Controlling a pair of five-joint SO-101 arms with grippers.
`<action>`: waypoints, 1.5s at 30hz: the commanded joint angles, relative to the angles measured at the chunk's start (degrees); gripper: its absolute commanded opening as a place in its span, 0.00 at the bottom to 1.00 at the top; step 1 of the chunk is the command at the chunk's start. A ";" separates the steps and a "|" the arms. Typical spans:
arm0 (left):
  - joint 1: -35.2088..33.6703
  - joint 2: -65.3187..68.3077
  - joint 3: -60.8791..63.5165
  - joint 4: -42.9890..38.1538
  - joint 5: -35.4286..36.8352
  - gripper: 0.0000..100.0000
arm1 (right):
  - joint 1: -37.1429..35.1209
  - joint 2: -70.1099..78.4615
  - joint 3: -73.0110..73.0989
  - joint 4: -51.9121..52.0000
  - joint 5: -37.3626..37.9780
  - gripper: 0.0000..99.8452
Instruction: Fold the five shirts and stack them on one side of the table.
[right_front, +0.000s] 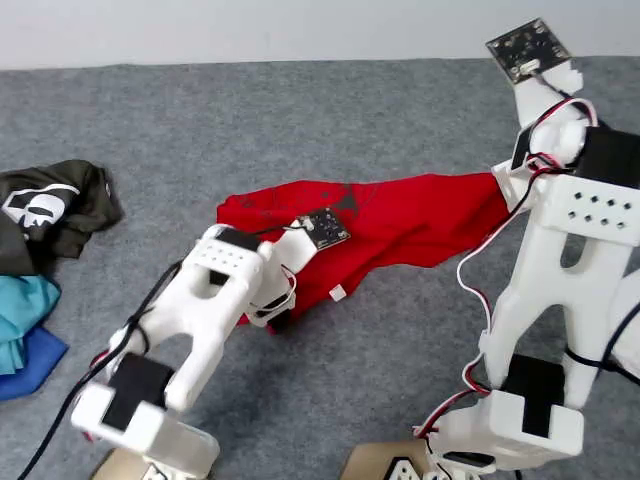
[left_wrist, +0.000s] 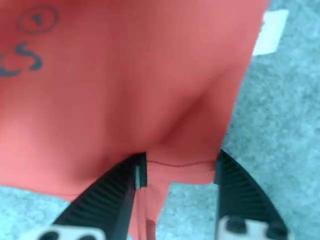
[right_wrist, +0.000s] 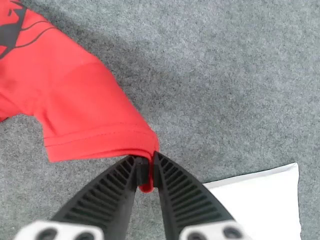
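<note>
A red shirt (right_front: 400, 225) with a dark print lies stretched across the middle of the grey table. My left gripper (left_wrist: 177, 169) is open at its near edge, with the hem (left_wrist: 180, 162) lying between the spread fingers; in the high view it sits at the shirt's lower left (right_front: 282, 318). A white tag (left_wrist: 270, 32) sticks out beside that hem. My right gripper (right_wrist: 146, 172) is shut on the corner of a sleeve hem of the red shirt (right_wrist: 75, 100). From above, that gripper (right_front: 503, 187) is at the shirt's right end.
At the table's left edge lie a crumpled dark shirt with a white print (right_front: 50, 205), a teal shirt (right_front: 25, 310) and a blue one (right_front: 30, 365). The right arm's white base (right_wrist: 260, 200) stands far from its gripper. Grey felt lies open at the back.
</note>
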 joint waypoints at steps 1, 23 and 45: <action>0.09 5.27 -8.13 5.71 0.53 0.22 | -0.75 -3.74 -0.53 2.59 -0.35 0.01; -0.26 8.18 -28.97 24.62 0.18 0.03 | -0.48 -3.65 -0.53 2.59 -0.26 0.01; -0.26 8.88 -37.32 29.63 0.26 0.01 | -0.40 -3.74 -0.53 2.59 -0.26 0.01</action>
